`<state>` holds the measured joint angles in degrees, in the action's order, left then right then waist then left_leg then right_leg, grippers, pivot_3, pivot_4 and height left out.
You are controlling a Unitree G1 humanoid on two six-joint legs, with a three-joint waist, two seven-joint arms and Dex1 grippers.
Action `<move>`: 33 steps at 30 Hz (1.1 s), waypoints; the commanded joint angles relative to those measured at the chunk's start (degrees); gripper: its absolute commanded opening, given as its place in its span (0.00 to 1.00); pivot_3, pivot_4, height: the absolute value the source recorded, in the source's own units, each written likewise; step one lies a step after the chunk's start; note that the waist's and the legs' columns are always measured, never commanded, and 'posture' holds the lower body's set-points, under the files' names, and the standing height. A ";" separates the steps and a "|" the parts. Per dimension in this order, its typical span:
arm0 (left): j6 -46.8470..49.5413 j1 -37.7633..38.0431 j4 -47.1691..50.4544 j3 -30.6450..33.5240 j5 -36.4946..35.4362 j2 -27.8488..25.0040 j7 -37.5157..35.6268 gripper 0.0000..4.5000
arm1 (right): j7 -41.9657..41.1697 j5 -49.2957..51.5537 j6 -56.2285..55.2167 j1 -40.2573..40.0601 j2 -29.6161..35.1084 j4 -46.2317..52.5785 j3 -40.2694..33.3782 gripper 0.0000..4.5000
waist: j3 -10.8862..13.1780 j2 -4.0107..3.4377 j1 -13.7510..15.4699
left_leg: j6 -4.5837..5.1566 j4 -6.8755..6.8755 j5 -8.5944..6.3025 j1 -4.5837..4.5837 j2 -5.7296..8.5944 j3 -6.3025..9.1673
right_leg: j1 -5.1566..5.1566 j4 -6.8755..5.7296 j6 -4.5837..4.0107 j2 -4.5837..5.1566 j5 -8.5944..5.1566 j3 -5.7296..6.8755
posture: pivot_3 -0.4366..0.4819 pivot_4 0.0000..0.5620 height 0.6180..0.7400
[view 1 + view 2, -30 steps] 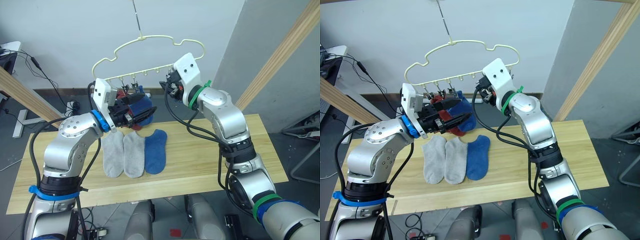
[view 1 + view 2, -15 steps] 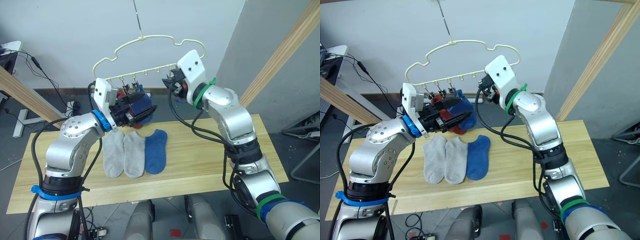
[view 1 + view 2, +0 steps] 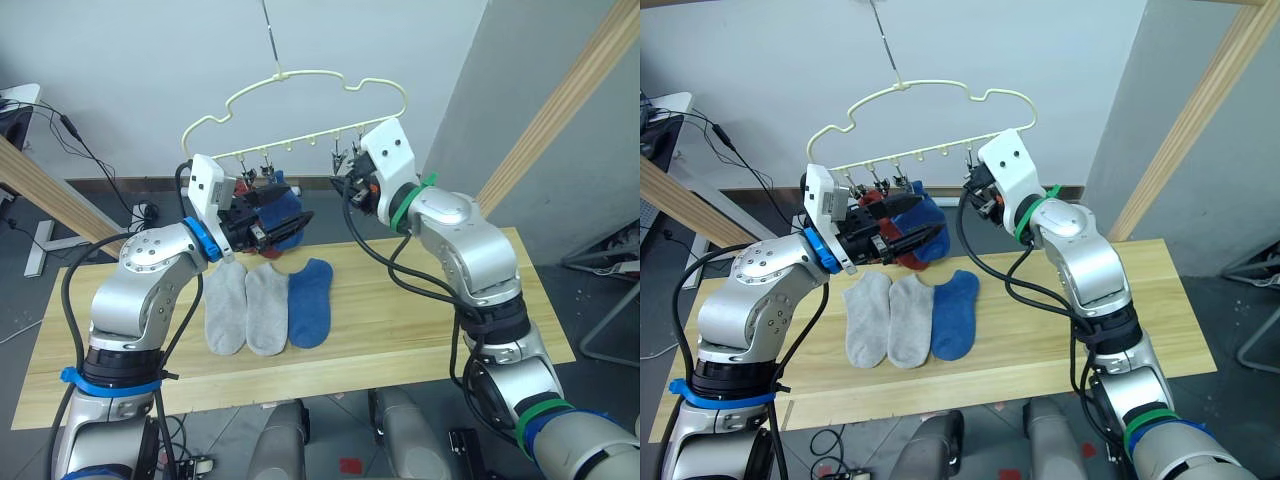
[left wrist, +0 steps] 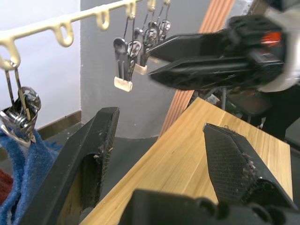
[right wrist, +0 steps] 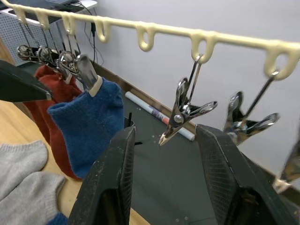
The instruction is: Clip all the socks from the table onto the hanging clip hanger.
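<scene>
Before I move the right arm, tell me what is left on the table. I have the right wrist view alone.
Observer: Three socks lie flat, side by side, on the table: two grey socks and, on their right, a blue sock.
Operator: Give me the left gripper's state.
Observer: The left gripper is open and holds nothing. It is raised close beside the hung blue sock.
Operator: Say how the hanger is held up.
Observer: The clip hanger hangs by its top from a thin rod that runs up out of the head views.
</scene>
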<state>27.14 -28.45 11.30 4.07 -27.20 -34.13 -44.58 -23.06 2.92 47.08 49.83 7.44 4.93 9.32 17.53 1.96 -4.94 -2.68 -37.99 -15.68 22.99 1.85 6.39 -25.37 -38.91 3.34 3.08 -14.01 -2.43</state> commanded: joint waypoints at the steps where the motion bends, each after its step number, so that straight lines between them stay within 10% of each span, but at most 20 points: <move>1: -0.85 -0.41 1.83 0.34 0.10 -0.41 -0.38 0.72 | 1.85 0.17 -1.72 2.61 -1.22 -1.18 -0.84 0.46 | 0.00 0.00 0.00 | 0.00 0.00 0.00 0.00 0.01 0.00 | 0.00 0.01 0.00 0.00 0.00 0.00 | 0.42 0.52 1.00; 26: -0.91 0.11 1.81 0.78 0.22 0.16 0.14 0.72 | 3.81 1.17 -9.42 9.09 -4.52 -11.57 -2.30 0.46 | 0.00 -0.01 0.04 | 0.00 0.03 0.00 0.01 0.00 -0.01 | -0.03 0.01 0.00 0.00 0.00 -0.01 | 0.42 0.52 1.00; 33: -1.11 0.34 2.18 0.59 0.35 0.37 0.19 0.72 | 4.21 2.16 -9.41 9.32 -5.24 -12.16 -3.69 0.09 | 0.00 -0.01 0.04 | 0.00 0.03 0.00 0.01 0.00 0.00 | -0.03 0.01 0.00 0.00 0.00 -0.01 | 0.43 0.52 1.00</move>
<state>27.13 -28.28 11.37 4.07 -26.72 -33.72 -44.41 -19.08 4.14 38.57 57.45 2.63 -8.57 6.40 17.53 1.95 -4.90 -2.68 -37.96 -15.68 23.00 1.85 6.38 -25.40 -38.90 3.34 3.08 -14.01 -2.44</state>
